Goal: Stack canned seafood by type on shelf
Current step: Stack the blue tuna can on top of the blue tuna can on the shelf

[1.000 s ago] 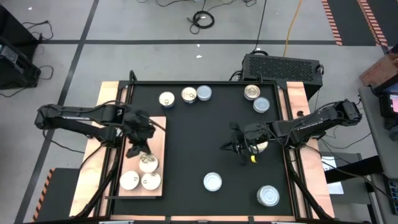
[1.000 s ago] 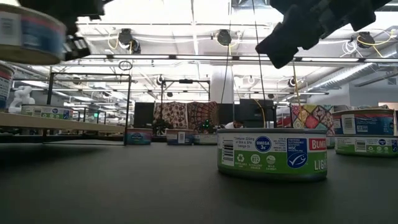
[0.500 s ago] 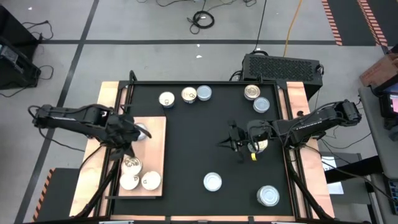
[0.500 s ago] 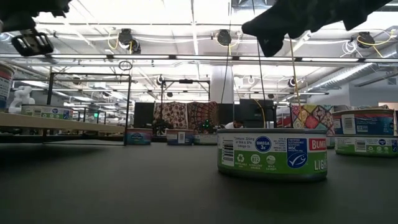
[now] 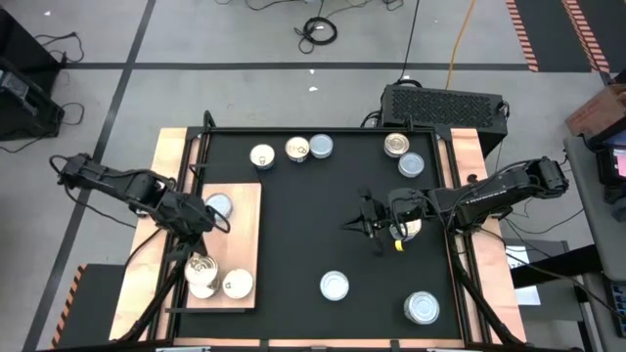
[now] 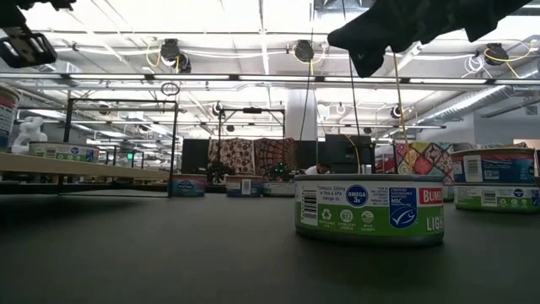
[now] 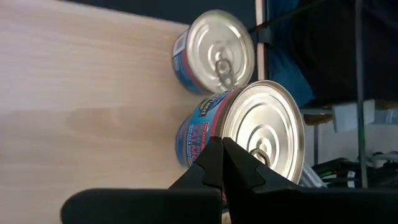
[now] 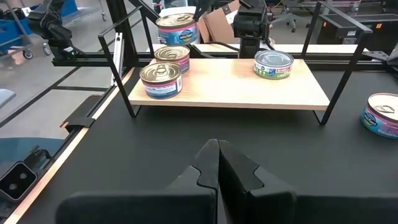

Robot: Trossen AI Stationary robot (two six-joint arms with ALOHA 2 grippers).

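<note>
- Black mat covered my table; the shelf sat at its left edge, holding two single tins side by side, one green-labelled tin apart.
- My left gripper hung over a tin on the shelf, fingers closed on another tin (holding it in the air).
- My right gripper hovered mid-mat, closed and empty; other tins lay scattered on the mat.

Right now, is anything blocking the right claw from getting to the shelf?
Nothing visible does. In the right wrist view, bare black mat lies between the shut right gripper and the shelf. The nearest loose can sits off to one side.
</note>
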